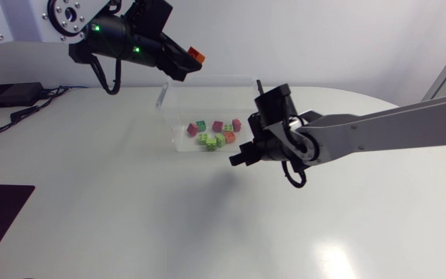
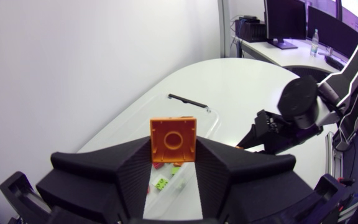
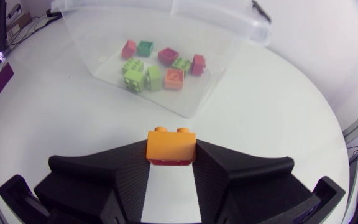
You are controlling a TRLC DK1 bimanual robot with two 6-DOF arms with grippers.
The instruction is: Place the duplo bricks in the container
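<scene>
White table top [image 1: 130, 225] fills the scene, and on it stands a clear plastic box-shaped container [image 1: 178, 116] with a little heap of pink, green and red duplo bricks [image 1: 214, 133] lying on its floor. High above the container hangs the left gripper [image 1: 193, 62], its two fingers shut tight on a square orange plastic brick [image 1: 197, 55]. Just beside the container's near wall is the right gripper [image 3: 171, 167], whose fingers squeeze an orange two-knob brick [image 3: 171, 144] with a bit of red showing under it. I think dropping comes next. The left one should let go only when its brick is right over the middle of the container. The right one should go up over the container's wall first, so it does not bump the wall or the other arm.
</scene>
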